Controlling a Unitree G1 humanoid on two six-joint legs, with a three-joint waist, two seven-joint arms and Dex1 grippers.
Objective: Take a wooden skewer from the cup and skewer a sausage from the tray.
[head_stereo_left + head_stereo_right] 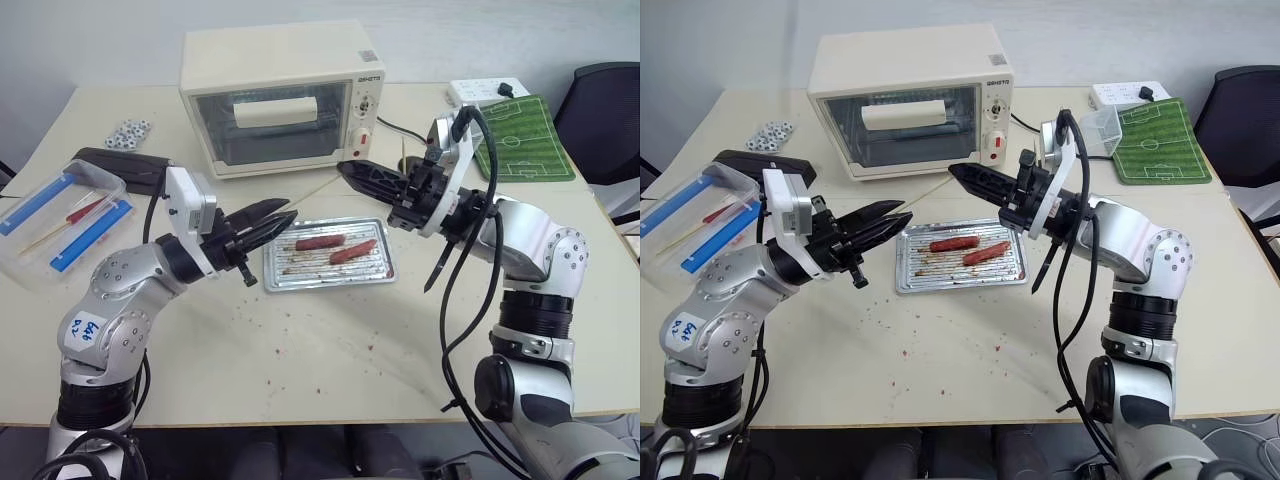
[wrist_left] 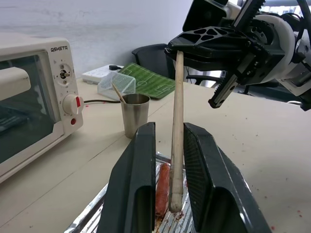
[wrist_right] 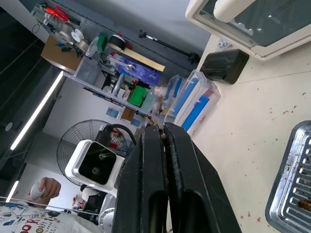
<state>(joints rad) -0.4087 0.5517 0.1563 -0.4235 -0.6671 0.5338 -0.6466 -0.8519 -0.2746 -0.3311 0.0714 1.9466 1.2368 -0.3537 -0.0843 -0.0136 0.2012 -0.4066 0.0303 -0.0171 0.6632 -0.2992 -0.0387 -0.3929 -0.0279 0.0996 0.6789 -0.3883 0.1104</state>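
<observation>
Wooden skewer stands between the two arms above the tray, its upper end clamped in the right gripper, whose jaws are pressed together on it. In the left wrist view the stick runs down between the fingers of the left gripper; those jaws stand a little apart on either side of it, with a narrow gap showing, so I cannot tell whether they grip it. The skewer's lower tip hangs between those fingers, well above the tray and the sausage on it. A second, darker sausage lies just to its left on the same tray. The tray sits mid-counter, its greasy base stained brown. Behind it, toward the far right, the cup holds another stick. Farther back stands a cream toaster oven with "QSHETA" printed above its dials. To the far right lies a green football-pitch mat beside a white power strip. At the left edge a clear plastic box with blue strips holds a red sausage on a wooden skewer. A white label with blue handwriting is stuck on the left arm, not readable. The near part of the counter is open, marked with small reddish specks.
</observation>
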